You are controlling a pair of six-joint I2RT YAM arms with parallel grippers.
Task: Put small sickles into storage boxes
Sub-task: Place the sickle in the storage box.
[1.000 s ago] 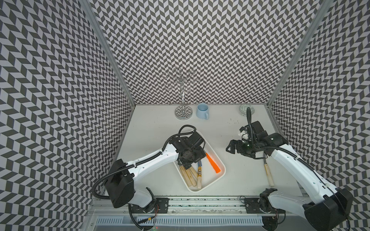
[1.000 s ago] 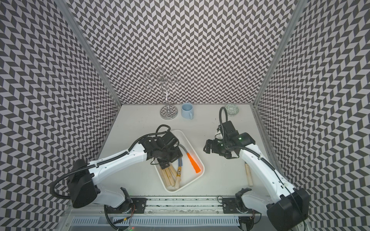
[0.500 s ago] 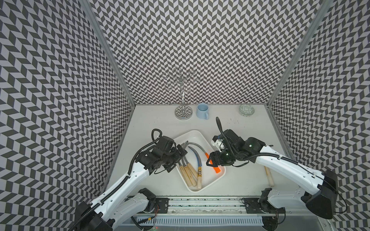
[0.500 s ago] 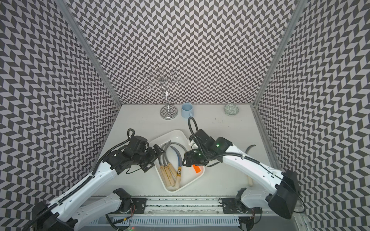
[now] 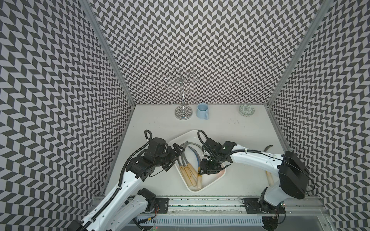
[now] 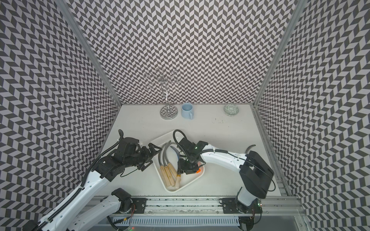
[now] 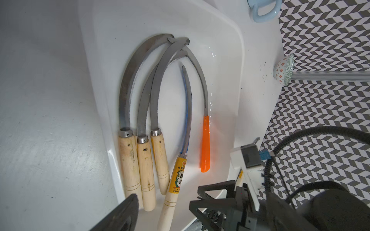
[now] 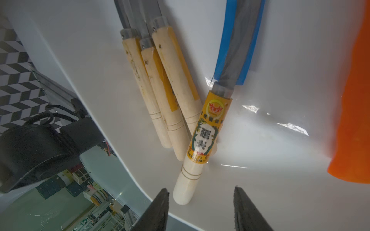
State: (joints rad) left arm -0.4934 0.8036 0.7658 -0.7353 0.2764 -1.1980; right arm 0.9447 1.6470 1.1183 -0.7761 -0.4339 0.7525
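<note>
White plastic tray (image 5: pixel 190 138) mid-tabletop (image 5: pixel 160 124) holds five sickles (image 7: pixel 140 120). We get all five in both wrist views; in both top views the right gripper (image 8: pixel 200 212) covers most of the orange-handled sickle (image 7: pixel 205 144). Right wrist view: jaws partway apart above the tray floor, gripping nothing. Left gripper (image 5: pixel 176 158) sits at the tray's edge, jaws wide, empty. Sixth sickle (image 5: pixel 269 148) lies on the tabletop, partly under the right arm, seen in both top views.

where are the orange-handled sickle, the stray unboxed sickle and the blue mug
orange-handled sickle (image 7: pixel 205 144): left wrist view, handle
stray sickle (image 5: pixel 267 149): in a top view, blade
blue mug (image 5: pixel 201 113): in a top view, side wall
</note>
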